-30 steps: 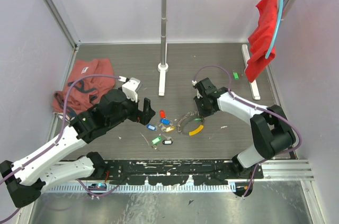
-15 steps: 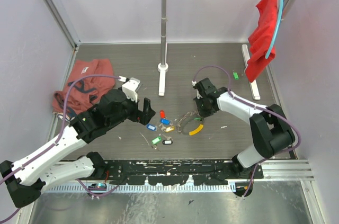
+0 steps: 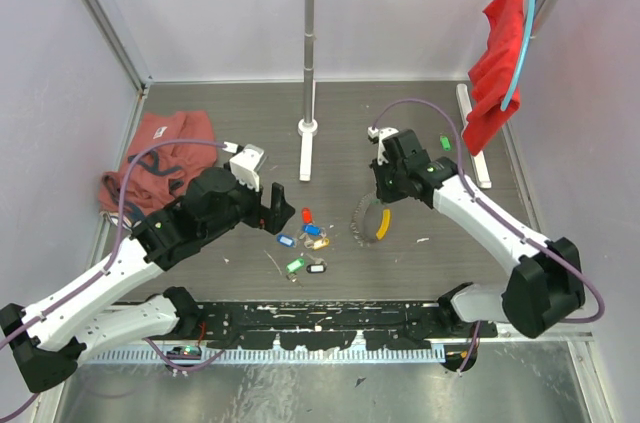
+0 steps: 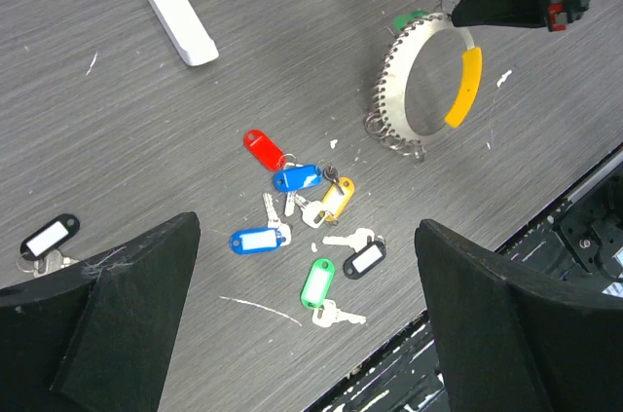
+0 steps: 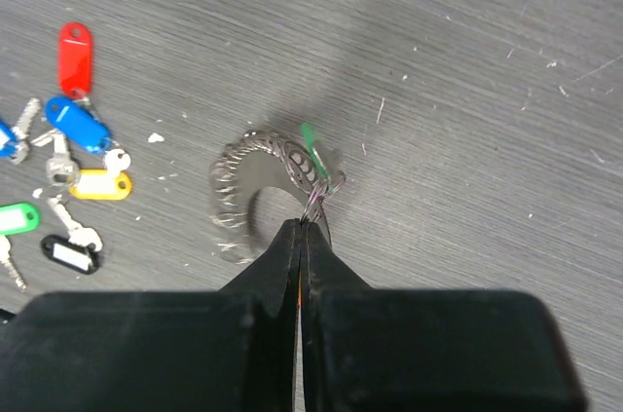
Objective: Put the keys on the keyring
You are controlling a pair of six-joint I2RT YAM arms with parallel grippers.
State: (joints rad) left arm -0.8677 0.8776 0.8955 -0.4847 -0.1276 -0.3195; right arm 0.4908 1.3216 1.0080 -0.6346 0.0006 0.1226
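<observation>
Two arms reach in from the near edge of the table (image 3: 200, 103). The left arm runs up from the lower left, bent at the elbow, and the left gripper (image 3: 273, 209) hovers above the keys (image 3: 305, 238), fingers spread as wide as they go and holding nothing. The right arm goes out to the right, folds at its elbow and reaches back toward the middle, wrist pitched down. The right gripper (image 5: 304, 229) is pinched fully together on the wire of the keyring (image 5: 238, 200) at its upper edge, just beside a green tag (image 5: 311, 147) that hangs on the loop. The keyring is to the right of the keys, apart from them, tilted up under the fingers; whether its lower rim touches the table cannot be told. From above it reads as an open oval with its yellow section toward the right. The left wrist camera shows it nearly face-on: a beaded silver arc on the left, the yellow curve on the right. That view also separates the keys by tag: red, two blue, gold, green and black in a loose cluster, with one more black-tagged key (image 4: 49, 235) well apart to the left. Only the right wrist view shows the fingers closed with no gap between them.
</observation>
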